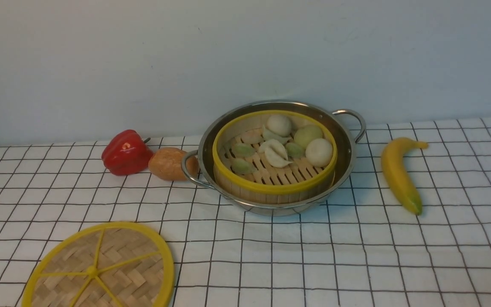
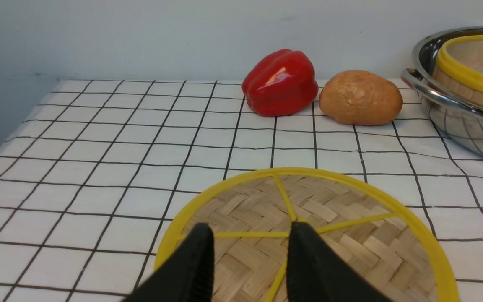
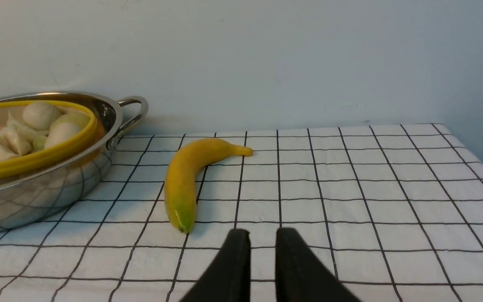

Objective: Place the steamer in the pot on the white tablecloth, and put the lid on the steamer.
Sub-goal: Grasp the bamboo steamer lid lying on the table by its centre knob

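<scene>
Steamer [image 1: 271, 170]: round bamboo-slat basket with a yellow rim, sitting inside the steel pot [image 1: 348, 145] toward the back of the white tablecloth [image 1: 313, 256]. It holds pale buns and greenish dumplings on a slatted floor, and its near wall shows above the pot's near rim. Lid [image 1: 117, 264]: flat woven disc with a yellow rim, spokes and hub, lying on the cloth at the near left, well apart from the pot, so it's not on the steamer yet. The front view shows the whole layout but neither gripper. The left wrist view shows my left gripper [image 2: 250, 226] over the lid with its fingers clearly apart, gripping nothing; the hub is at the tip of one finger. That view also has the red pepper [image 2: 279, 82] just beside the brown bread roll [image 2: 361, 97], with the roll near the pot's handle. The right wrist view shows my right gripper [image 3: 262, 230] with only a narrow gap, nothing between the fingers, above bare cloth. The banana [image 3: 187, 180] is near it, green at its near tip, lying beside the pot.
</scene>
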